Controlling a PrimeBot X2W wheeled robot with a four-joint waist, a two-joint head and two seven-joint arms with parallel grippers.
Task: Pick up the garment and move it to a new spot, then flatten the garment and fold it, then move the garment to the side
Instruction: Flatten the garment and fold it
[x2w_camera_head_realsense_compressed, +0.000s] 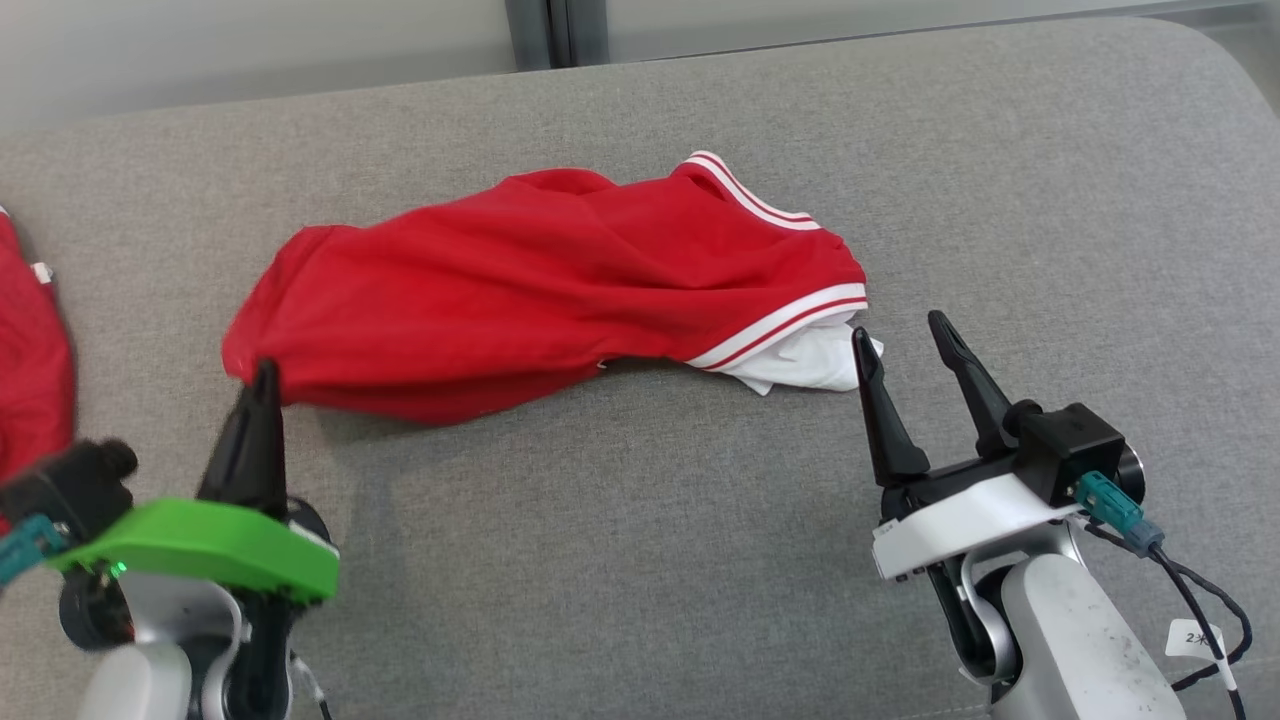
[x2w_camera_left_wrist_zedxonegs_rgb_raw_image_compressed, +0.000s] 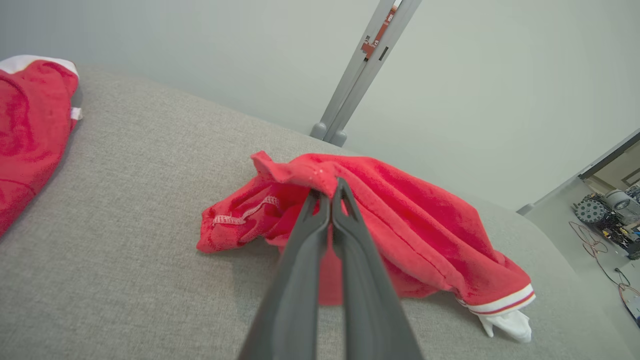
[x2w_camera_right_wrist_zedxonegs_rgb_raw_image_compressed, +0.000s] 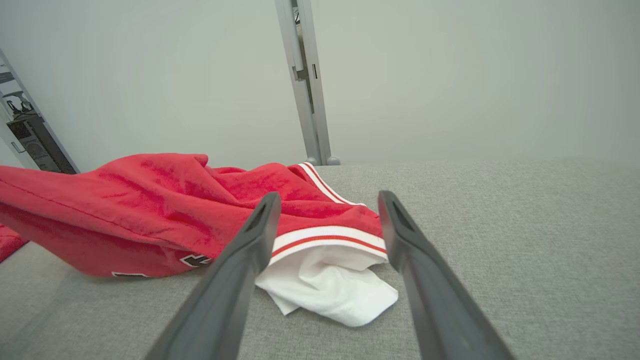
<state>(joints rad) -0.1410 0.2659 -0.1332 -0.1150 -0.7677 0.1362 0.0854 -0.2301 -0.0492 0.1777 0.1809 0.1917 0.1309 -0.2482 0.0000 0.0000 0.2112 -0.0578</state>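
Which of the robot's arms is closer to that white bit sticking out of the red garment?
Right. The right end effector, open, sits just before the white bit; the left end effector is shut on the opposite end of the red garment.

We see two long, dark, tapering fingers on each pincer. The left pincer (x2w_camera_head_realsense_compressed: 265, 372) rises from a bright green plate (x2w_camera_head_realsense_compressed: 215, 550) with a small green light (x2w_camera_head_realsense_compressed: 118, 570). The right pincer (x2w_camera_head_realsense_compressed: 897, 327) has a white plate (x2w_camera_head_realsense_compressed: 960, 525), a black block (x2w_camera_head_realsense_compressed: 1070, 440), and a teal plug (x2w_camera_head_realsense_compressed: 1108, 500) trailing a black cable (x2w_camera_head_realsense_compressed: 1200, 590) with a white tag (x2w_camera_head_realsense_compressed: 1195, 638). Its pale forearm (x2w_camera_head_realsense_compressed: 1080, 640) is speckled dark.
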